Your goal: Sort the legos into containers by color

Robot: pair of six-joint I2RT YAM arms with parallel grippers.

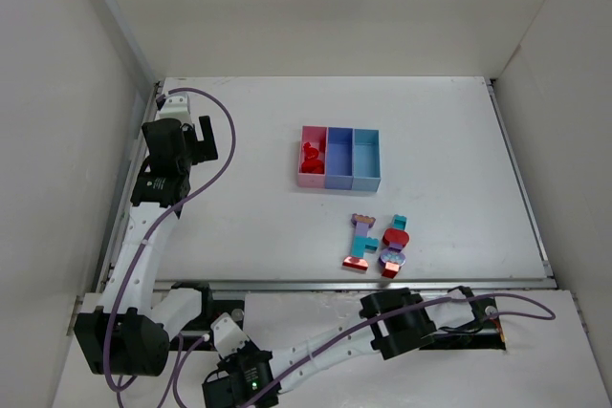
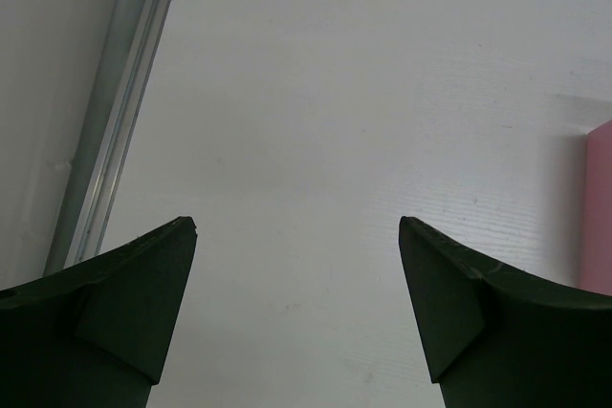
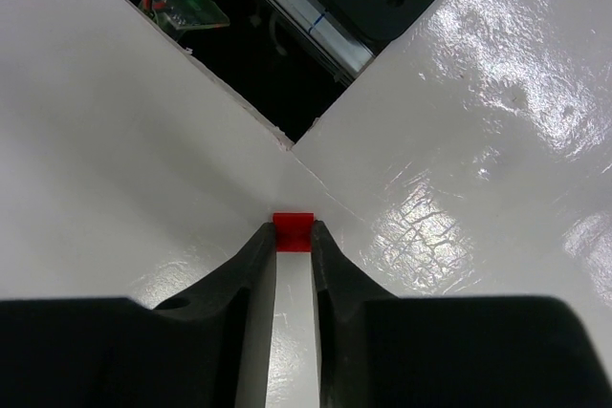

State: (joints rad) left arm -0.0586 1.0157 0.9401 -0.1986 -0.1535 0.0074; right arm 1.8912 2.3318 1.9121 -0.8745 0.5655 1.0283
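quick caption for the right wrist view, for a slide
Right gripper pinching a small red brick at its fingertips, over the white surface.

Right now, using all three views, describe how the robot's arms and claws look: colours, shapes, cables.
The left arm and right arm have white tubular links joined by bulky black joints, with purple cables looping alongside. The left claw has two dark, wedge-shaped fingers; the right claw has two black, curved fingers tapering to narrow tips.
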